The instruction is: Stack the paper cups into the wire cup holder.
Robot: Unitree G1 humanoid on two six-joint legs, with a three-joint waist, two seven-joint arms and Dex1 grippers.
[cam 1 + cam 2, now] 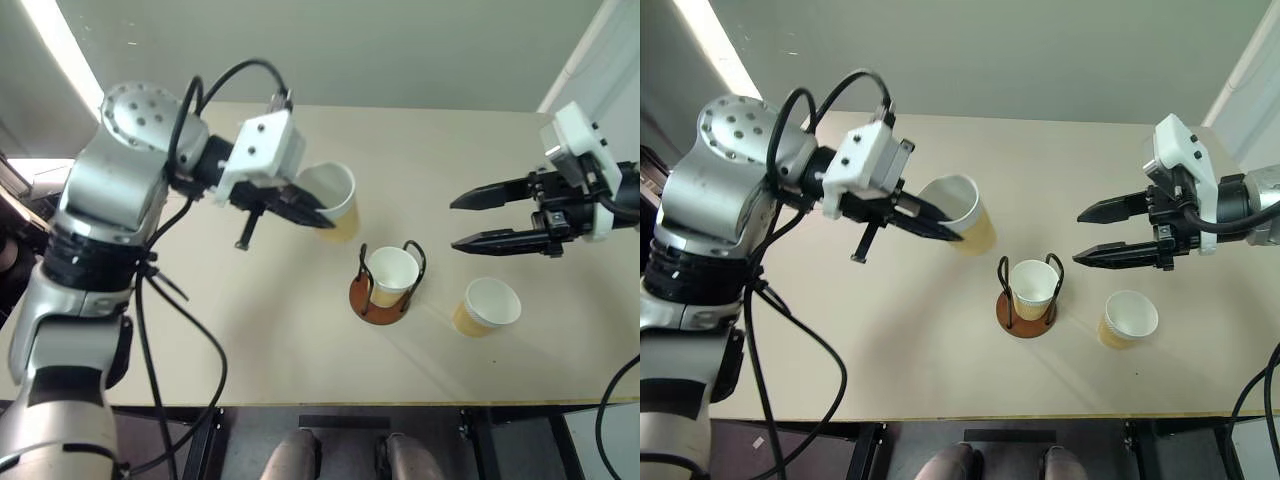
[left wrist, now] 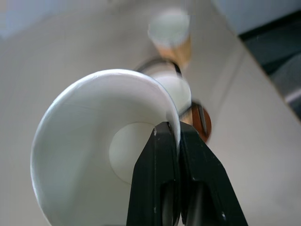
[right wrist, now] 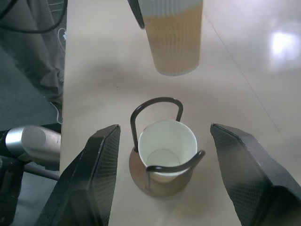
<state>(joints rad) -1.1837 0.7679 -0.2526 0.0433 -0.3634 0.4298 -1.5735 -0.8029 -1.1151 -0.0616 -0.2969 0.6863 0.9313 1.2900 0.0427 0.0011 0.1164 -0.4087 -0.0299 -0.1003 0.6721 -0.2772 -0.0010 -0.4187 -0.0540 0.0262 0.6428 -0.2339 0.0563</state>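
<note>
Plainly, the beige table (image 1: 250, 340) carries the whole job, and the biggest risk sits above it: the left gripper (image 1: 318, 214) is clenched on the rim of one paper cup (image 1: 334, 200), pinching a single wall between its two black fingers (image 2: 197, 179), with the cup lifted off the surface and tipped. A pinch on one thin paper edge is a weak hold, I judge; the rim could crease or the cup could swing or slip loose on the way across.

Next, the wire cup holder (image 1: 380, 300) stands near the table's middle, just beside and below the carried cup, with a second paper cup (image 1: 392, 272) already seated upright between its black wire loops (image 3: 157, 104). If the carried cup arrives tilted, its base may catch a loop or the seated cup's rim instead of nesting, and a push could slide or tip the light holder.

The right gripper (image 1: 1080, 235) hangs above the table with its fingers spread, grasping nothing, near the holder on its right; both arms closing on the same spot could collide.

Smallest, the third paper cup (image 1: 488, 305) stands upright just to the right of the holder, where a stray sweep could knock it over.
</note>
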